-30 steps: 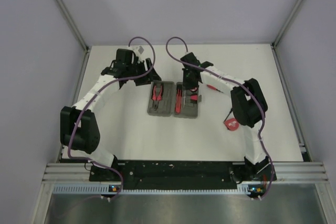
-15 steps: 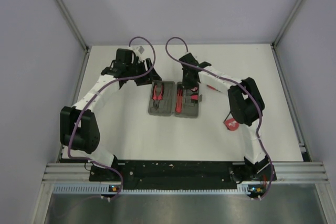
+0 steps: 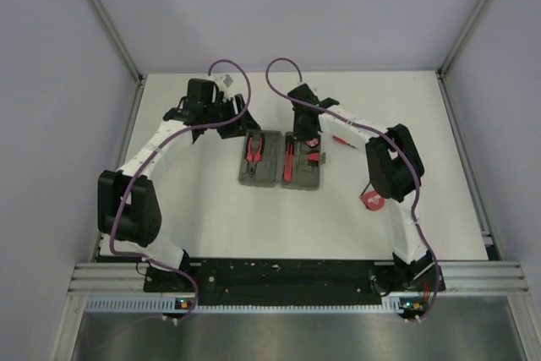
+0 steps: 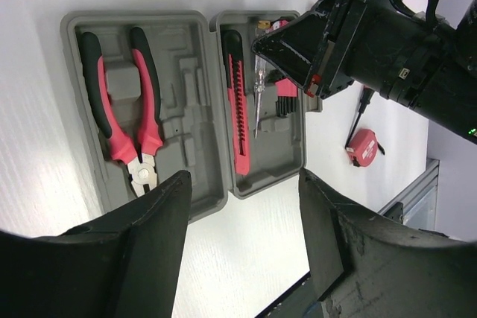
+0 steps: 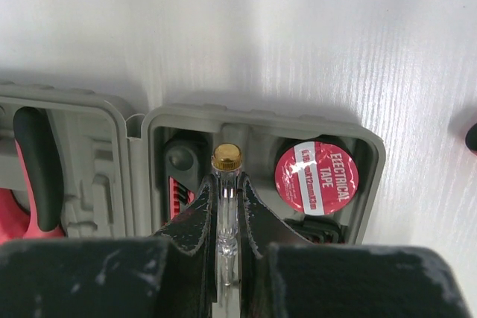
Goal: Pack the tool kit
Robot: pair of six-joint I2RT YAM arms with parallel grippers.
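Note:
The grey case [image 3: 269,180] lies open mid-table. Its left half holds the red-and-black pliers [image 3: 252,151]; its right half holds the red knife [image 3: 289,161]. My right gripper [image 3: 303,135] is shut on a clear tester screwdriver [image 5: 226,157] with a brass cap, held low over the right half [image 5: 253,117], beside a red electrical tape roll [image 5: 317,177]. The left wrist view shows the screwdriver [image 4: 258,102] along the knife [image 4: 238,102]. My left gripper [image 3: 239,116] is open and empty [image 4: 242,243] by the case's far left corner. The red tape measure [image 3: 372,200] lies right of the case.
A loose red-and-black screwdriver [image 3: 342,140] lies on the table right of the case, partly under my right arm. Black hex keys [image 4: 285,94] sit in the case's right half. Aluminium rails [image 3: 461,116] edge the table on both sides.
My right arm has shifted slightly left and away with the tester screwdriver. The left arm has not moved.

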